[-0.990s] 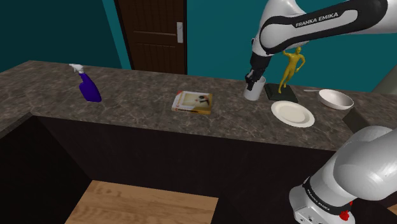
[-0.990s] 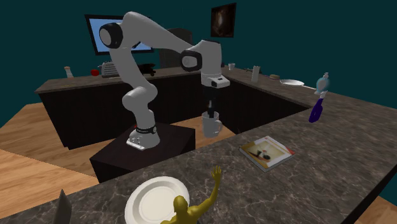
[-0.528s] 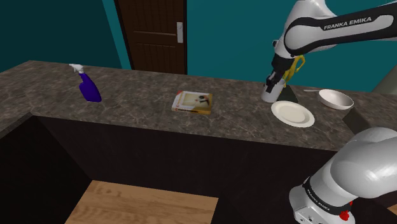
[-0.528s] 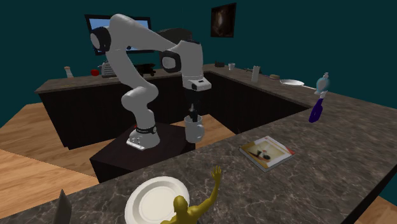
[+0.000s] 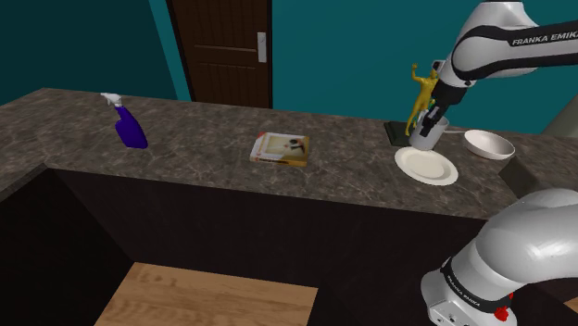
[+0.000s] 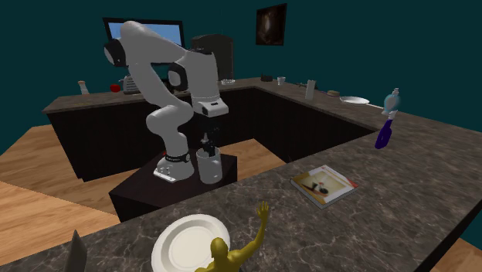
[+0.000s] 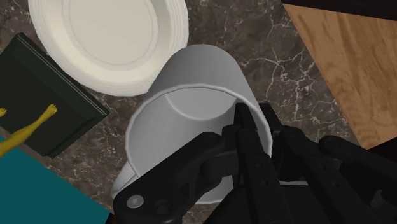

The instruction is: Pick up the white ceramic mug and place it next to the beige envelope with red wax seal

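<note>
The all-black two-finger gripper point(image 7: 251, 119) is clenched on the plain white, straight-walled mug point(image 7: 191, 108), one finger inside the mouth and the other outside, so only one side of the wall is pinched. The mug hangs just beside the round white plate point(image 5: 426, 168), over the plate's far rim in the shoulder view, and seems lifted clear of the dark marbled counter point(image 5: 204, 130). It leans a little there. The flat beige envelope with a reddish mark point(image 5: 280, 149) lies well apart from the plate, to its left in the shoulder view. Judged from its look, the mug is stiff, smooth and probably slippery, of modest weight, and would chip or crack if knocked. A one-sided wall pinch lets it swing, so a steady carry and a soft set-down seem wise. I cannot tell where its handle sits.
</note>
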You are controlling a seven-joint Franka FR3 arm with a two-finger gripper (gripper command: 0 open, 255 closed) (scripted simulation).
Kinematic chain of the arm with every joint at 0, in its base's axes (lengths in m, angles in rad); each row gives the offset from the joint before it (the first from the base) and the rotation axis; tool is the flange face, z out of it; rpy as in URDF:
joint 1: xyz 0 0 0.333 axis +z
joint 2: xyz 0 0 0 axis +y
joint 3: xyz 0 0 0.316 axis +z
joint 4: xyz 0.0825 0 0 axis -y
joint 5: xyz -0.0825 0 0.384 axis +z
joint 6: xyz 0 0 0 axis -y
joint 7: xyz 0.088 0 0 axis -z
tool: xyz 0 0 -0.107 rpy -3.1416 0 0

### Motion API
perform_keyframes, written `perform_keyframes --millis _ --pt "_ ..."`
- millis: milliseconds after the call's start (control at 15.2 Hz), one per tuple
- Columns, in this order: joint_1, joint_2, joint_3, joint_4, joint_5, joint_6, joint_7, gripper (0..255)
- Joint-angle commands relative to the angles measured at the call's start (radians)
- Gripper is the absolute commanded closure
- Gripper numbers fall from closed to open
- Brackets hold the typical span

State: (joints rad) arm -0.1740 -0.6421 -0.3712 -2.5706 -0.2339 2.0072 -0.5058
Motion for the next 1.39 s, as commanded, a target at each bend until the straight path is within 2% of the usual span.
perform_keyframes --millis 0,726,1056,1320 --pt "-0.03 -0.019 -0.04 -0.002 -0.028 -0.012 -0.052 255" --pt "-0.153 -0.043 -0.266 0.056 -0.155 -0.05 -0.326 255" --pt "-0.175 -0.004 -0.383 0.128 -0.19 -0.052 -0.457 255" --pt "-0.169 0.047 -0.487 0.204 -0.201 -0.049 -0.565 255"
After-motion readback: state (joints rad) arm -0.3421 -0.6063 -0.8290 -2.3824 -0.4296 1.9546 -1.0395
